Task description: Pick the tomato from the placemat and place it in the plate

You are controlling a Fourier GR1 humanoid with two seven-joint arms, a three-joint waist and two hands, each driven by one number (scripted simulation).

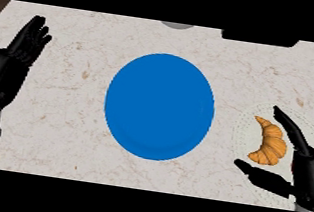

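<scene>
Veined marble counter (65, 90), smooth matt blue plate (160, 106)

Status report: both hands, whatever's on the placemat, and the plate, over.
Right hand open beside croissant on placemat, not gripping. Left hand open, resting at left. Blue plate centre; no tomato visible.

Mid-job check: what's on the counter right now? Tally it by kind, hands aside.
Blue plate: 1
Croissant: 1
Pale placemat: 1
Grey round thing at the far edge: 1
Black thing at the far edge: 1
Total: 5
No tomato shows.
</scene>
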